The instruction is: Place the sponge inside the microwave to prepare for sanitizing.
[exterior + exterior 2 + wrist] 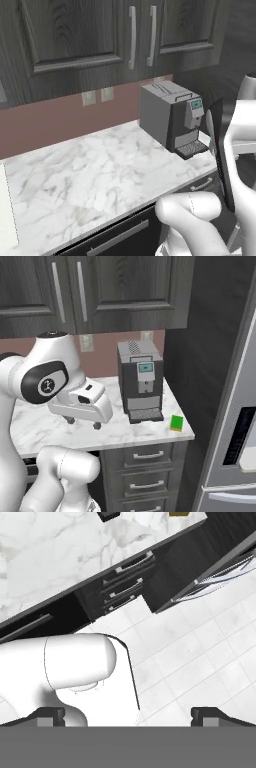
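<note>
So the setting is a white marble countertop [115, 431] with grey veining, smooth and a bit glossy, running under dark woodgrain upper cabinets [75, 35] that have long grey bar handles. The backsplash [60, 120] is a flat dusty pink with three pale outlets on it. Below the counter there's a stack of dark drawers [147, 471] with curved silver pulls, and the floor [200, 657] is plain white square tile.

The gripper [127, 714] hangs out in front of the counter edge, looking down at the tile. Its two dark fingertips [212, 714] sit at opposite sides of the hand view, spread wide apart with nothing between them.

The sponge [176, 422] is a small flat block, bright green on top with a yellow edge, lying on the marble near the counter's front right corner. It's well away from the fingers, far off to their right and up on the counter. In the hand view just a sliver of it peeks in at the top edge [179, 513].

Just beside the sponge, toward the fingers' side, stands a boxy grey coffee machine [141, 383] with a small teal screen and a dark ribbed drip tray.

Past the counter's end is a tall dark woodgrain panel [210, 356], then a brushed grey stainless appliance front [240, 421] with a black inset panel.
</note>
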### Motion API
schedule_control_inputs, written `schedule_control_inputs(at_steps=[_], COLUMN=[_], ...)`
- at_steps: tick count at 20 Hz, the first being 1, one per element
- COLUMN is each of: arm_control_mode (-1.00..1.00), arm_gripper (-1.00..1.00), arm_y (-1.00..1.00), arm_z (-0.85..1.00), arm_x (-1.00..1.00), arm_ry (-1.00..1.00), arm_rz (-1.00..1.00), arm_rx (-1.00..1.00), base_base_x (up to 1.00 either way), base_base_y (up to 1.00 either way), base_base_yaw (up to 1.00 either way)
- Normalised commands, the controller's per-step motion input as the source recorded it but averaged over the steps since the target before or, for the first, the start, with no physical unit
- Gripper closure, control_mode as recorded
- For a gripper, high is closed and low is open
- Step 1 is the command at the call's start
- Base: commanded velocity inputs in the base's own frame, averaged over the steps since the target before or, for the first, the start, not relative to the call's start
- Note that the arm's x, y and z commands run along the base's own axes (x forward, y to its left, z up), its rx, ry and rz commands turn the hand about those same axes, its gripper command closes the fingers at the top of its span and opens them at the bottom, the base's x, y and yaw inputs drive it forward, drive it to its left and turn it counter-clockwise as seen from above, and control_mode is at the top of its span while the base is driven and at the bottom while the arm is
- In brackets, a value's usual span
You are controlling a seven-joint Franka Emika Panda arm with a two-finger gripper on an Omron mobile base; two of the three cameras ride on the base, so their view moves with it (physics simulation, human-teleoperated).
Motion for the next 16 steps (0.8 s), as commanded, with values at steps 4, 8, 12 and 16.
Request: schedule_control_inputs(at_steps=[4, 8, 12, 16], arm_control_mode=[1.0, 1.0, 1.0, 1.0], arm_gripper=[-1.0, -1.0, -1.0, -1.0], arm_y=[0.0, 0.0, 0.0, 0.0], arm_z=[0.0, 0.0, 0.0, 0.0], arm_x=[0.0, 0.0, 0.0, 0.0], arm_ry=[0.0, 0.0, 0.0, 0.0], arm_rz=[0.0, 0.0, 0.0, 0.0], arm_rx=[0.0, 0.0, 0.0, 0.0], base_base_x=[0.05, 0.04, 0.05, 0.08], base_base_y=[-0.28, -0.34, -0.37, -0.11], base_base_yaw=[0.0, -0.04, -0.03, -0.12])
